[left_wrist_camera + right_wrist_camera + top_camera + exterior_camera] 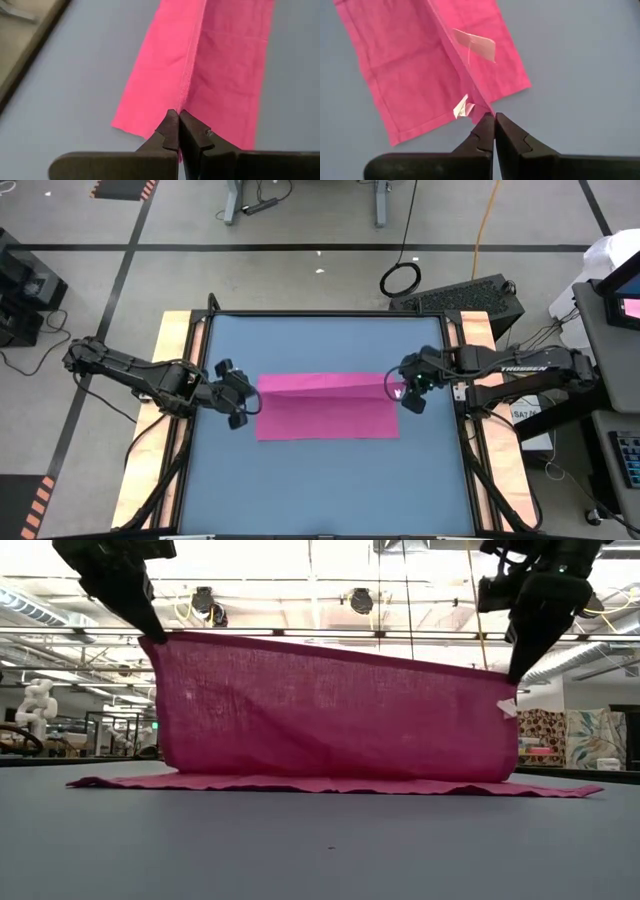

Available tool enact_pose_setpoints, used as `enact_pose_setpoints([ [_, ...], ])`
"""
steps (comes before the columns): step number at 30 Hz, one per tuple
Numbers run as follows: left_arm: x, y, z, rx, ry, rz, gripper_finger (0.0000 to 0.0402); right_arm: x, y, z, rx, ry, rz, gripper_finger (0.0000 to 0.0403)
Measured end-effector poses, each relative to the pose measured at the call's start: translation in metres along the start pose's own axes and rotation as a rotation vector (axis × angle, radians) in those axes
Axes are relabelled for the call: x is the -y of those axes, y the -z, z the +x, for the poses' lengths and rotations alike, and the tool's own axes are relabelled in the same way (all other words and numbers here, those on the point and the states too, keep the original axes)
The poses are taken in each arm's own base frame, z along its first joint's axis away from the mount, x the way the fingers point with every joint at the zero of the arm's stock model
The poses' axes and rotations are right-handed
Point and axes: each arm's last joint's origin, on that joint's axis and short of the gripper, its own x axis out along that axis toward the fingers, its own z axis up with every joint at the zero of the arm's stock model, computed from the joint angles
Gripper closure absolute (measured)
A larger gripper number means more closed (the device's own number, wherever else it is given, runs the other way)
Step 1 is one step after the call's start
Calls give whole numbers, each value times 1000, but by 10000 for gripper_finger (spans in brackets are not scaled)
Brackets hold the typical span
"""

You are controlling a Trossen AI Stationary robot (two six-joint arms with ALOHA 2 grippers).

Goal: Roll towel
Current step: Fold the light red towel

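Nearest to us in the low view is the bare blue table [320, 850], and on it rests the lower part of the towel [330, 715], a magenta-pink cloth. Its upper part is lifted into a standing sheet, with the top edge stretched between the two arms and sagging slightly toward the right.

We see the left tool [243, 402] at the cloth's left end, near the middle of the table. In the left wrist view its fingers [169, 131] are pressed together, pinching the raised edge of the towel [200, 65], which runs away from them as a ridge.

The right tool [410, 387] holds the opposite end. In the right wrist view its fingers [485, 132] are likewise closed on a corner of the towel [420, 75]. A small white tag [475, 45] lies on the cloth there, and another white scrap sits just beside the pinched corner.

From above, the towel [325, 408] lies between both tools, with a crease along its far side.
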Motion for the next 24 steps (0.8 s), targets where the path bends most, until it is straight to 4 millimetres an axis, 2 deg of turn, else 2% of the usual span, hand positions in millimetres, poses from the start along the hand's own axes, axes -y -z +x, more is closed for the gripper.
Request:
enact_pose_setpoints([
  [11,7,14,20,-69,60,-25,400,-18,7,-2,4,-40,5,403],
  [24,17,31,34,-64,113,-68,400,-35,34,37,-31,-157,18,403],
])
